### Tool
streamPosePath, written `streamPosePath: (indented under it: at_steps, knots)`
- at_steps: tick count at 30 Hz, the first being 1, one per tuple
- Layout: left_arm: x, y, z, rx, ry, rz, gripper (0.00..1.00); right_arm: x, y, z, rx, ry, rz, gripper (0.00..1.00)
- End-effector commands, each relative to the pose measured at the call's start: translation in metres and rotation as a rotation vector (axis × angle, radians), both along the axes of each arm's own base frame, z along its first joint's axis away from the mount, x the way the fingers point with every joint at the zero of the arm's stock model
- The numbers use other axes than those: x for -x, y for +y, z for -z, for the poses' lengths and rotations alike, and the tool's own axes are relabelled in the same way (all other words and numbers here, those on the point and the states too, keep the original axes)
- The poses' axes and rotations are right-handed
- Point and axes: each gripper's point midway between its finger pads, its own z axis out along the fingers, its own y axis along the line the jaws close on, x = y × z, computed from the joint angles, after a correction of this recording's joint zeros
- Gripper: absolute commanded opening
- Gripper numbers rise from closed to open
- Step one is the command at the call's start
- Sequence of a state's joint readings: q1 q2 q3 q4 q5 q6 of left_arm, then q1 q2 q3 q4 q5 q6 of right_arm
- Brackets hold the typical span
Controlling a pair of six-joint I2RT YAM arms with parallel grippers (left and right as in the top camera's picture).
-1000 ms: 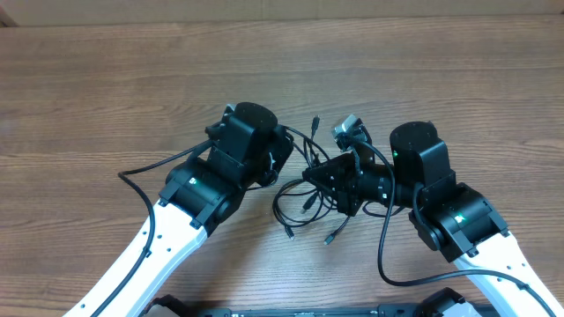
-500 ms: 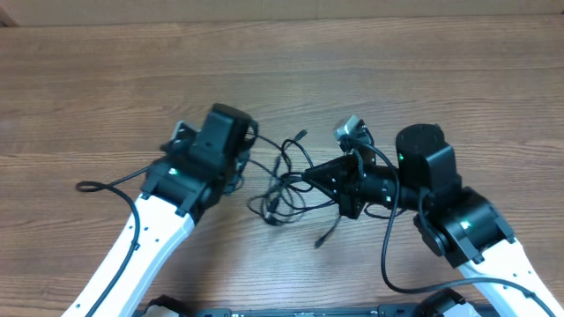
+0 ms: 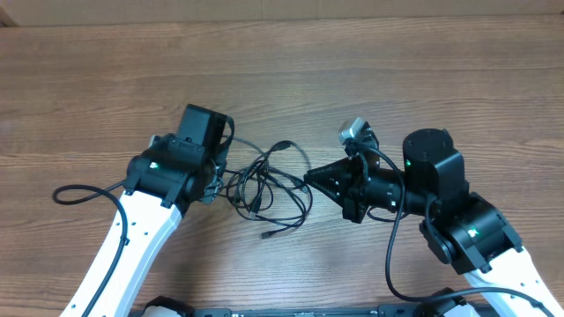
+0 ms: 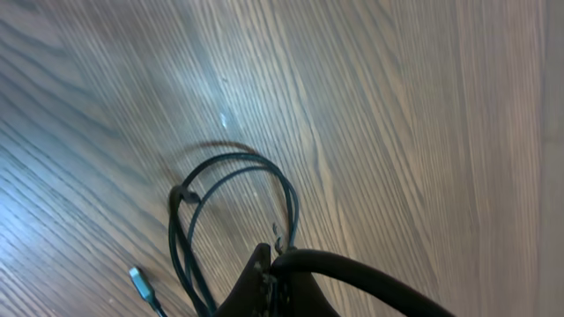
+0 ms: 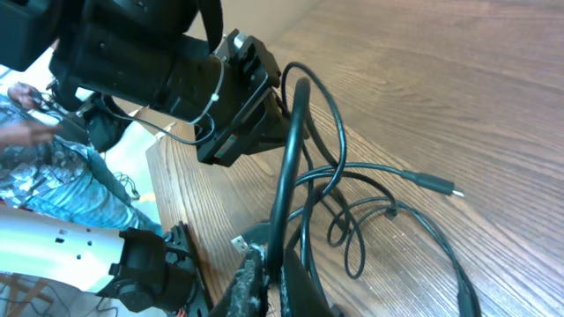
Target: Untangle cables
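Cables (image 3: 269,189) lie tangled between your arms; your left gripper (image 4: 267,269) and right gripper (image 3: 308,180) each pinch a strand tight.

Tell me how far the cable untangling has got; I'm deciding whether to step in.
Done: little. No cord lies separated, though one plug end trails free of the bundle. In hand: the left gripper and right gripper each have jaws shut on a strand, with the cables spread between them. Left: the loops in the middle cross over one another and need pulling apart.
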State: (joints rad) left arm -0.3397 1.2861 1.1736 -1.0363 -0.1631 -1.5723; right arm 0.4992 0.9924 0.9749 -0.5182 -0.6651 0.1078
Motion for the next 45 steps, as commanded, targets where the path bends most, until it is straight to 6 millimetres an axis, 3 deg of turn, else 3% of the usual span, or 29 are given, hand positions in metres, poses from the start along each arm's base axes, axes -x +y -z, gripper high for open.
streamPosePath:
  at_steps: [1, 6, 11, 13, 14, 16, 26, 34, 45]
  knots:
    - [-0.004, 0.019, -0.005, -0.041, -0.013, -0.067, 0.04, 0.007, -0.005, -0.013, -0.016, -0.046, 0.009, 0.04]
    - [-0.001, 0.031, -0.002, -0.03, 0.013, -0.102, 0.04, 0.006, -0.014, -0.012, 0.002, -0.046, 0.051, 0.04]
    - [-0.01, 0.012, -0.006, 0.007, -0.015, 0.06, 0.04, 0.003, -0.017, -0.005, 0.023, -0.023, 0.071, 0.04]
    - [-0.018, -0.001, -0.011, 0.023, -0.055, 0.177, 0.04, 0.002, -0.017, -0.001, 0.03, -0.01, 0.07, 0.11]
    - [-0.023, -0.009, -0.014, 0.038, -0.08, 0.237, 0.04, 0.001, -0.016, 0.001, 0.035, -0.002, 0.07, 0.24]
    - [-0.03, -0.021, -0.02, 0.047, -0.128, 0.331, 0.04, 0.0, -0.015, 0.006, 0.044, 0.013, 0.069, 0.34]
    - [-0.03, -0.06, -0.03, 0.0, -0.203, 0.507, 0.04, -0.012, -0.009, 0.026, 0.094, 0.028, 0.048, 0.53]
    - [-0.026, -0.07, -0.031, -0.114, -0.225, 0.53, 0.04, -0.018, -0.006, 0.046, 0.13, 0.093, 0.045, 0.54]
    - [-0.025, -0.073, -0.031, -0.102, -0.228, 0.537, 0.04, -0.018, -0.006, 0.076, 0.193, 0.207, 0.038, 0.5]
